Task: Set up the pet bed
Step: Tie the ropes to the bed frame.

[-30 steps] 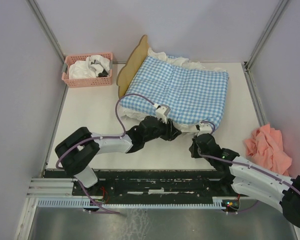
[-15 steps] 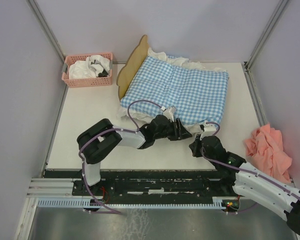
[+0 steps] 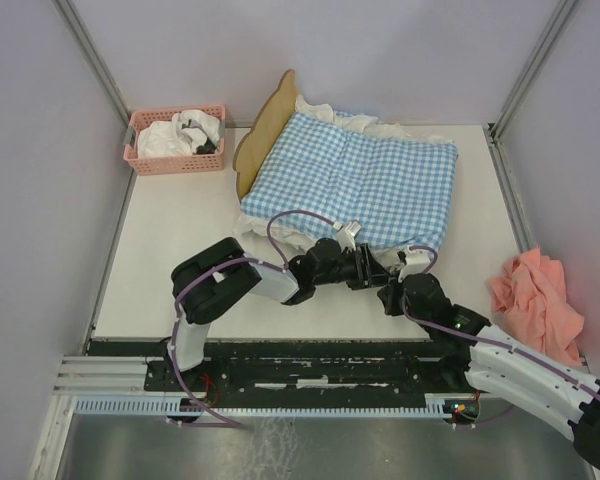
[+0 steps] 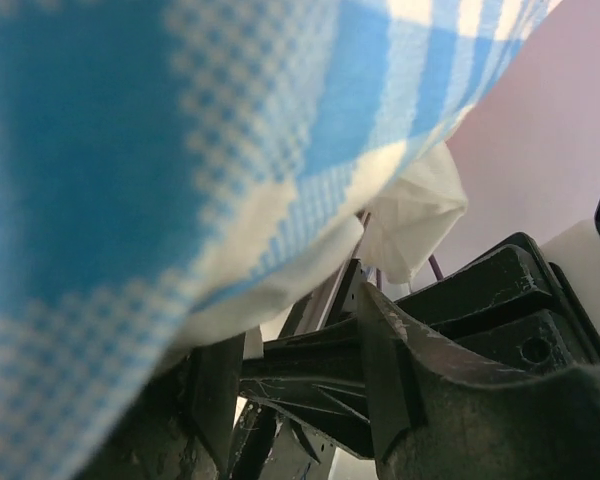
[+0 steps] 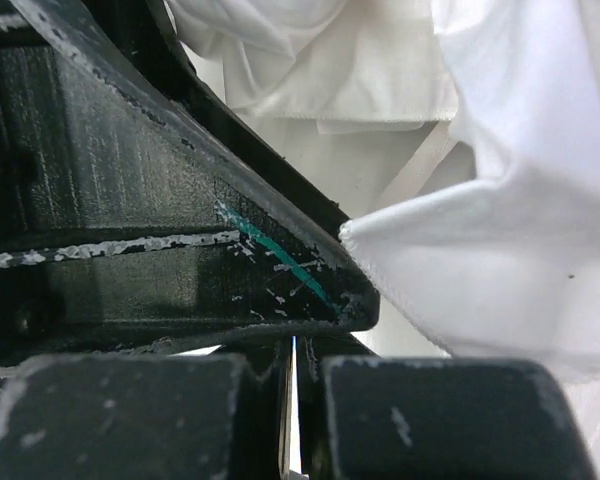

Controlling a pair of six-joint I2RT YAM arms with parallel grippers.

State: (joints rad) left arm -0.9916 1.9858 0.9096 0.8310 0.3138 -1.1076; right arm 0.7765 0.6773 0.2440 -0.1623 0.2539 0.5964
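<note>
Closest to us is the right gripper (image 5: 292,392), black and scuffed, its two blocks drawn almost together with only a thin slit between them. Just beyond, a worn black plastic wedge (image 5: 180,200) with a teal streak runs across to the right. Its tip touches the hemmed edge of a crumpled white cloth (image 5: 500,250). More white folds lie farther off, over a pale surface (image 5: 380,175).

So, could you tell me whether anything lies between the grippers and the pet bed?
Yes: the gingham bedding drapes over the pet bed, its white ruffle hanging before the left gripper and right gripper.
</note>
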